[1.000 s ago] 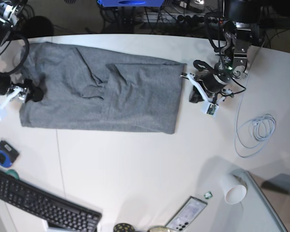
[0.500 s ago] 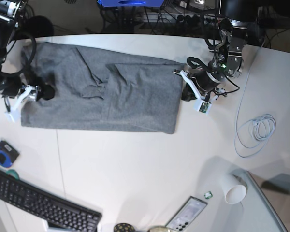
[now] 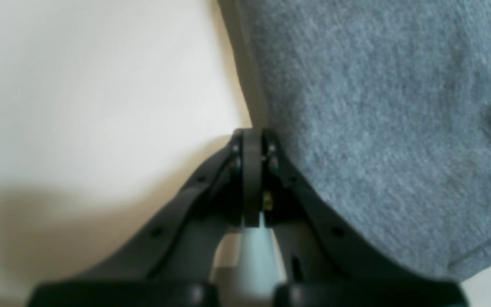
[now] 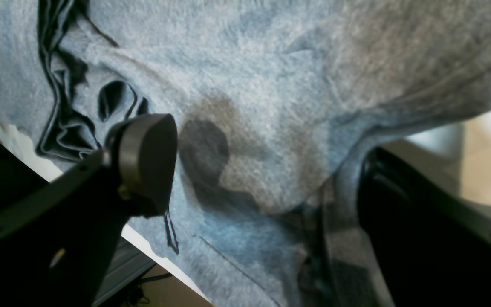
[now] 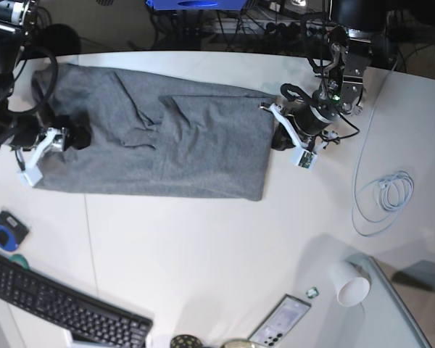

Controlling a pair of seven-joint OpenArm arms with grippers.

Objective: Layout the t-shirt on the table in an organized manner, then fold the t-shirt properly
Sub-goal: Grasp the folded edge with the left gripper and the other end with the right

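The grey t-shirt point(image 5: 152, 138) lies folded in a long band across the far half of the white table point(image 5: 203, 246), with creases near its middle. My right gripper point(image 5: 54, 152) is open at the shirt's left end. In the right wrist view this gripper point(image 4: 271, 183) straddles the fabric point(image 4: 271, 85), with one pad point(image 4: 143, 162) over the cloth. My left gripper point(image 5: 278, 139) is shut at the shirt's right edge. In the left wrist view its closed tips point(image 3: 252, 140) touch the table just beside the cloth's edge point(image 3: 377, 128), with no fabric visible between them.
A black keyboard point(image 5: 58, 308) and a blue round object point(image 5: 7, 230) sit at the near left. A coiled white cable point(image 5: 380, 199) lies right of the left arm. A paper cup point(image 5: 350, 284), a phone point(image 5: 279, 322) and a glass corner panel point(image 5: 402, 312) are at the near right.
My right gripper has slid rightward onto the shirt's left end, its jaws narrowing slightly. My left gripper has moved left up to the shirt's right edge, still shut.
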